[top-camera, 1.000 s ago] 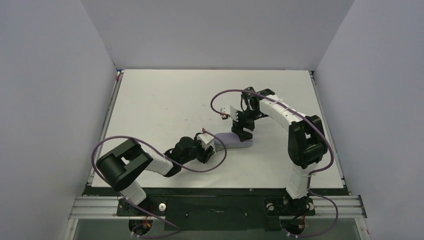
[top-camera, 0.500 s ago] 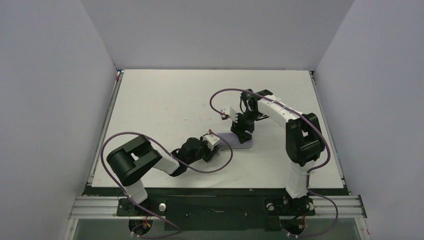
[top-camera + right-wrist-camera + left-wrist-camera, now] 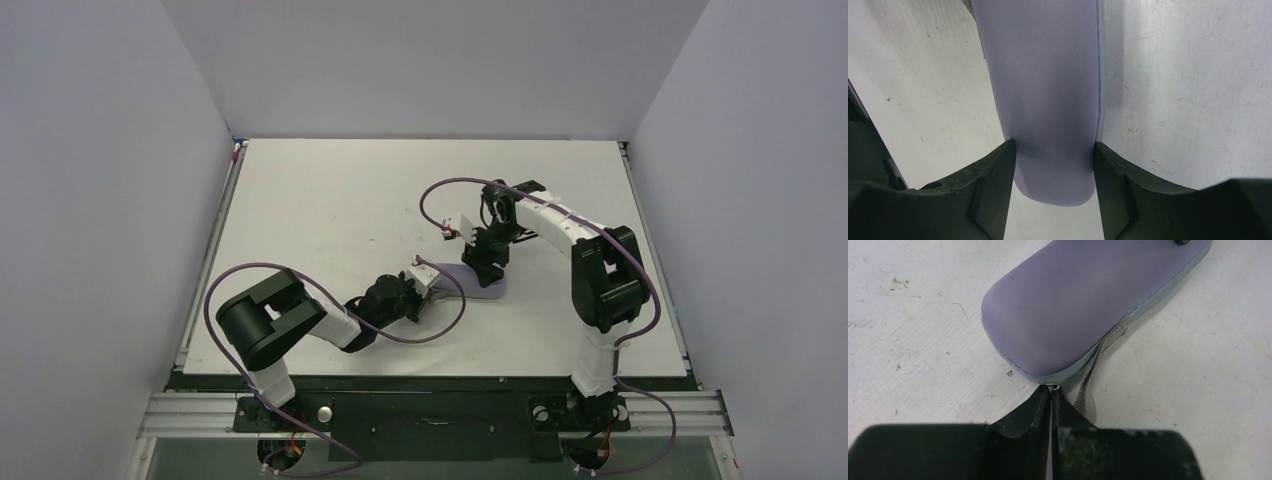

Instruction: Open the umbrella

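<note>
A flat lavender case [image 3: 482,287] with a grey zip edge and a grey strap [image 3: 1091,390] lies on the table right of centre. The umbrella itself is hidden; only this case [image 3: 1073,305] shows. My left gripper [image 3: 1050,388] is shut at the case's near rounded end, with a small metal zip pull pinched between its tips. It reaches in low from the left [image 3: 428,281]. My right gripper [image 3: 1054,150] comes down on the case's other end [image 3: 1048,75], its fingers [image 3: 998,170] pressing both long sides. In the top view that gripper [image 3: 487,272] covers part of the case.
The white table [image 3: 330,200] is walled in by grey panels on three sides. Purple cables loop off both arms, one arching above the table near the left wrist [image 3: 440,325]. The surface has small scuffs and crumbs [image 3: 898,284].
My left gripper slid up to the case's end and shut there. The right gripper's fingers narrowed onto the case's sides, and the left arm's elbow shifted slightly inward.
</note>
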Controlling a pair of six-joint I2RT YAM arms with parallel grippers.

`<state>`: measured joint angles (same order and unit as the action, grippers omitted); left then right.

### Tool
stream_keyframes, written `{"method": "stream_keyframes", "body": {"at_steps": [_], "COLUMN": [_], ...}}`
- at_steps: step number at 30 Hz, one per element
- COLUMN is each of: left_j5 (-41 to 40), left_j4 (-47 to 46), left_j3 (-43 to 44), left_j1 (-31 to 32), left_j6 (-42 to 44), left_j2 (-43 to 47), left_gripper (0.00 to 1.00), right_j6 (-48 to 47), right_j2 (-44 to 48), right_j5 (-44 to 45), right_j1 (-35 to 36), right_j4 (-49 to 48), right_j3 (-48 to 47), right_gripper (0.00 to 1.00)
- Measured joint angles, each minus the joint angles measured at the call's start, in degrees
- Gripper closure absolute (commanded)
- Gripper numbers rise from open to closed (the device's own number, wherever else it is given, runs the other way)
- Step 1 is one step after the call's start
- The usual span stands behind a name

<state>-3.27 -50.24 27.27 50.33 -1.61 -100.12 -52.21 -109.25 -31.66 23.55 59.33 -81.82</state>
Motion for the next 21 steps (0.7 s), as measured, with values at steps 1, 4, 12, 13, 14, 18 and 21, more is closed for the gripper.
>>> {"method": "stream_keyframes", "body": {"at_steps": [1,4,12,13,14,18,21], "left_j5": [-0.1,-0.1,2.6,3.4,4.0,6.4,8.2], "left_j4": [0.1,0.6,1.0,1.2,1.3,1.6,1.7], "left_j3": [0.0,0.0,-0.7,-0.7,-0.7,-0.8,-0.8], "left_j1": [0.0,-0.2,-2.6,-3.1,-3.6,-5.7,-6.8], "left_j6": [-0.4,-1.4,-2.8,-2.8,-2.8,-2.8,-2.8], "left_j2": [0.1,0.7,1.8,2.0,2.2,2.6,2.6], "left_gripper": [1.00,1.00,1.00,1.00,1.00,1.00,1.00], "right_j6": [0.0,-0.1,-2.0,-2.3,-2.6,-4.3,-7.0], "right_j2": [0.0,0.0,0.3,0.3,0.3,0.3,0.4], "right_j5": [0.1,0.3,0.7,0.8,0.9,1.1,1.4], "right_j1": [0.0,0.0,0.1,0.0,0.1,0.1,0.2], "right_j4": [-0.1,-0.2,-0.5,-0.5,-0.5,-0.5,0.0], "right_j3": [0.1,0.2,0.7,0.7,0.7,0.7,0.8], "right_gripper": [0.76,0.82,0.96,0.97,0.98,1.00,1.00]}}
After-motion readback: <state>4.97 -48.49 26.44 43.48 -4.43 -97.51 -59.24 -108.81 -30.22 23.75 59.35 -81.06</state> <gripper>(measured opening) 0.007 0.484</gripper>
